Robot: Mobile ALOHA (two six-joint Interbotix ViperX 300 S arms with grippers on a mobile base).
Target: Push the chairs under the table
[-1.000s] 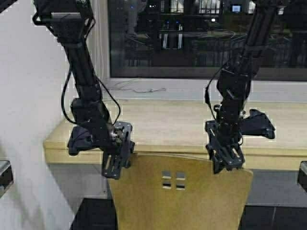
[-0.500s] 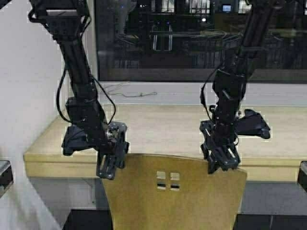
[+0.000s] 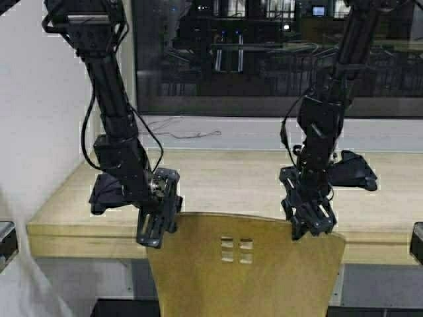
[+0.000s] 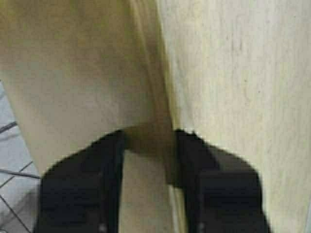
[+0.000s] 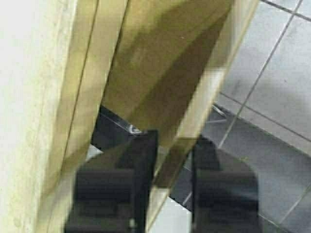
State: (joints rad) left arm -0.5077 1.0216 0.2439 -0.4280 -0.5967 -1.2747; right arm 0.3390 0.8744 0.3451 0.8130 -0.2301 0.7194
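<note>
One yellow-tan chair (image 3: 244, 277) with small square cutouts shows its backrest at the bottom centre of the high view, its top edge close to the front edge of the pale-wood table (image 3: 225, 178). My left gripper (image 3: 158, 228) straddles the backrest's upper left corner and my right gripper (image 3: 310, 224) its upper right corner. In the left wrist view the chair (image 4: 87, 87) edge runs between the fingers of the left gripper (image 4: 148, 138). In the right wrist view the chair (image 5: 170, 63) edge sits between the fingers of the right gripper (image 5: 175, 141). Both are shut on it. The chair's seat and legs are hidden in the high view.
A dark window (image 3: 264, 59) and a white sill with a thin cable (image 3: 192, 135) run behind the table. A white wall (image 3: 33, 132) closes the left side. Grey floor tiles (image 5: 272, 97) lie below the chair.
The robot has driven forward with the chair held. The table now looks closer and wider, and its front edge sits lower in the high view. Both grippers keep their hold.
</note>
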